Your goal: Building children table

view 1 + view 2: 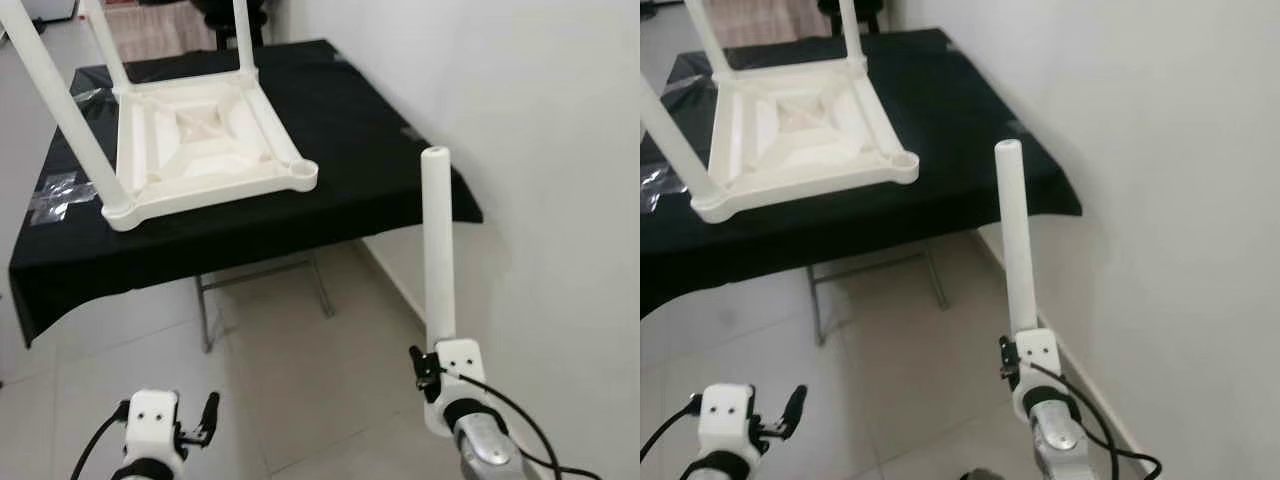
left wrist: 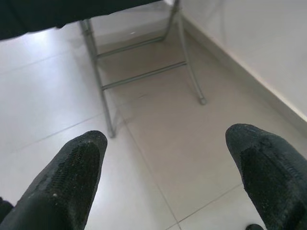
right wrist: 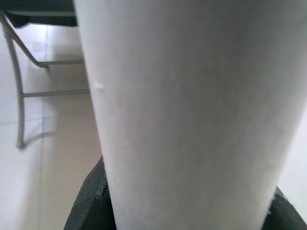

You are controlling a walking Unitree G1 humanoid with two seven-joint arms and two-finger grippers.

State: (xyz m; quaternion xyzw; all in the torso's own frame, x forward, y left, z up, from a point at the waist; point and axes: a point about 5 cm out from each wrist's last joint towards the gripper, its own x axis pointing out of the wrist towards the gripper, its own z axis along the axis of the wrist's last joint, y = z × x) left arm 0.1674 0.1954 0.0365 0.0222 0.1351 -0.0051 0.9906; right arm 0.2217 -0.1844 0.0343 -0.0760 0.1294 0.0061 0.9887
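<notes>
A white plastic table top [image 1: 205, 135] lies upside down on a black-covered table [image 1: 340, 190]. Three white legs stand up from its corners, and the near right corner socket [image 1: 303, 172] is empty. My right gripper [image 1: 441, 340] is shut on a loose white leg [image 1: 437, 240], held upright in front of the black table's near right corner, close to the wall. In the right wrist view the leg [image 3: 192, 110] sits between the black fingers [image 3: 91, 201]. My left gripper [image 1: 205, 415] hangs low over the floor, open and empty, its fingers [image 2: 72, 177] spread wide.
The black table rests on a metal folding frame [image 2: 103, 86] above pale floor tiles [image 1: 300, 370]. A white wall [image 1: 560, 150] runs along the right. Clear plastic wrapping [image 1: 55, 195] lies on the cloth at the left edge.
</notes>
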